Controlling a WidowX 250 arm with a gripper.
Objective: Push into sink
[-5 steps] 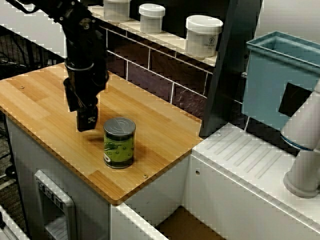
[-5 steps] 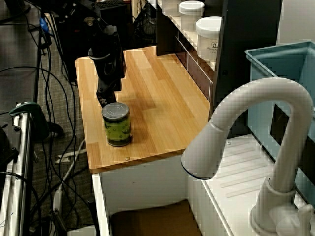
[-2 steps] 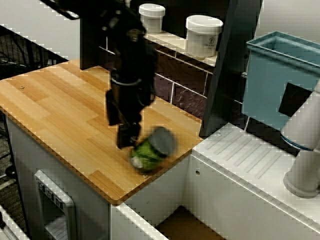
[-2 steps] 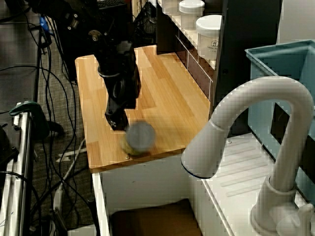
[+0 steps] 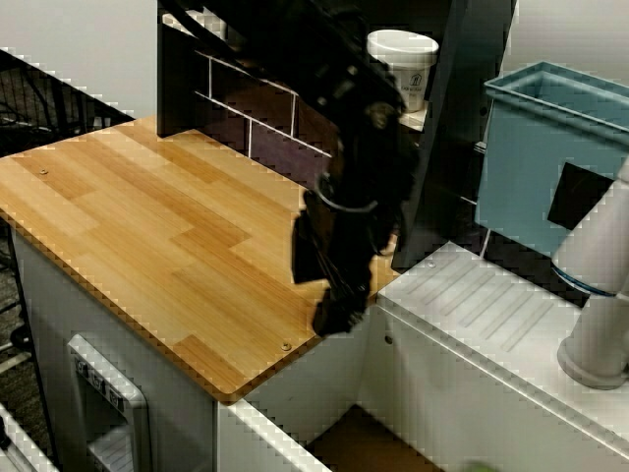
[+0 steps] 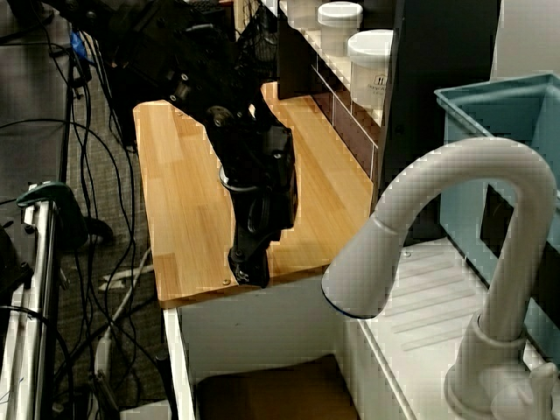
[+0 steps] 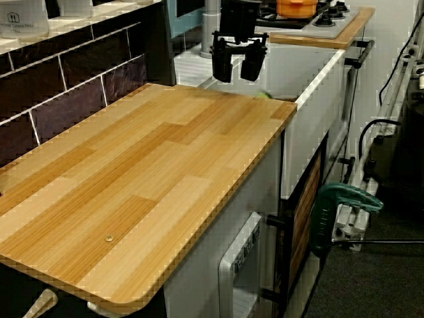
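Wooden counter (image 5: pixel 147 226) ends at the sink (image 7: pixel 311 73). Your arm reaches down, gripper (image 7: pixel 236 65) hanging over that edge, fingers slightly parted, holding nothing. Green blur (image 5: pixel 479 466) shows low in the basin.

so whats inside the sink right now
Only a strip of the sink's brown floor shows, bare. A green blur at the front view's bottom edge may be the can. The rest is cut off or hidden by the walls.

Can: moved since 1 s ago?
Yes. It stood upright mid-counter; now it is off the counter, past the edge by the sink. Only a green blur shows low in the basin.
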